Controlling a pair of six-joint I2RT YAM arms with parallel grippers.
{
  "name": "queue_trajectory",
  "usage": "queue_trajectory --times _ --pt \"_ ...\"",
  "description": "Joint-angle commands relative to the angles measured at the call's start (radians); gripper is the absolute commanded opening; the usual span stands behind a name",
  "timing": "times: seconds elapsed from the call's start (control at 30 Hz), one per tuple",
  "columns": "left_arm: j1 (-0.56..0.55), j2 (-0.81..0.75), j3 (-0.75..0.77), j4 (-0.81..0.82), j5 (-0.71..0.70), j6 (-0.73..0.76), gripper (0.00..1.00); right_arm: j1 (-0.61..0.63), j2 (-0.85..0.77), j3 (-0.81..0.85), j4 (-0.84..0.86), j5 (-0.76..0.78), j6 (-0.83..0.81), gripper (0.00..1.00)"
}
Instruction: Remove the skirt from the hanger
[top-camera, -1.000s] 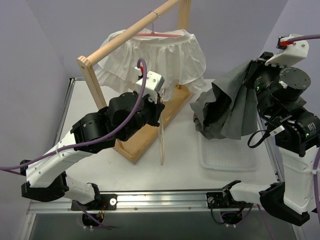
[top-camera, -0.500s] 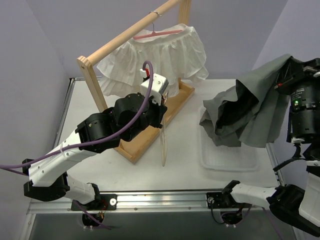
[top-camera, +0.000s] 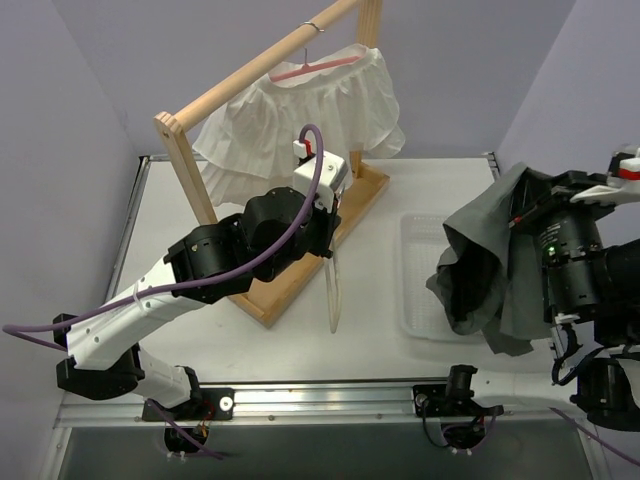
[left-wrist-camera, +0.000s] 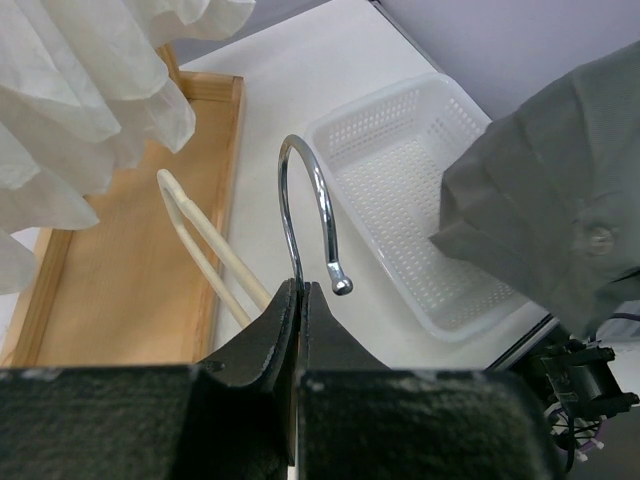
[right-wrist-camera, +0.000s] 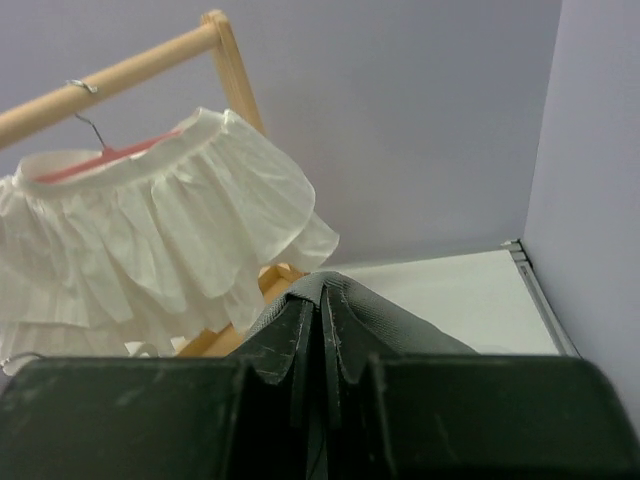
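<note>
Fabric of the grey skirt (top-camera: 490, 265) is pinched between the closed fingers of the right gripper (right-wrist-camera: 322, 318). From there it drapes down over the right edge of the white basket (top-camera: 418, 295) on the surface (top-camera: 380, 345). Well apart from it, the left gripper (left-wrist-camera: 299, 296) is clamped on the neck of the bare cream hanger (top-camera: 333, 292), just below its metal hook (left-wrist-camera: 303, 175). This is beside the wooden rack (top-camera: 225, 90), where a white skirt (top-camera: 300, 115) hangs from a red hanger (top-camera: 315, 67).
</note>
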Motion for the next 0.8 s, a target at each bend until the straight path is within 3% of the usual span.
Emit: queue_trajectory --times 0.0,0.17,0.2,0.27,0.3,0.33,0.53,0.77 --pt "-0.005 -0.009 0.020 0.058 0.008 -0.013 0.02 0.118 -0.063 -0.082 0.206 0.173 -0.065 0.00" --pt "-0.005 -0.015 0.017 0.061 0.008 -0.018 0.02 0.287 -0.120 -0.215 0.425 0.332 -0.227 0.00" --pt "-0.005 -0.016 0.015 0.063 0.010 -0.019 0.02 0.324 -0.120 -0.237 0.541 0.363 -0.284 0.00" --pt "-0.005 -0.019 0.013 0.063 0.010 -0.023 0.02 0.405 -0.123 -0.322 0.721 0.427 -0.521 0.00" --pt "-0.005 -0.021 0.010 0.064 0.010 -0.027 0.02 0.421 -0.141 -0.352 0.910 0.435 -0.600 0.00" --pt "-0.005 -0.026 0.007 0.066 0.013 -0.029 0.02 0.433 -0.147 -0.373 0.953 0.443 -0.686 0.00" --pt "-0.005 -0.024 0.013 0.060 0.010 -0.032 0.02 0.436 -0.057 -0.298 0.860 0.457 -0.711 0.00" --pt "-0.005 -0.039 0.009 0.052 0.008 -0.038 0.02 0.387 0.210 -0.147 0.858 0.410 -0.804 0.00"
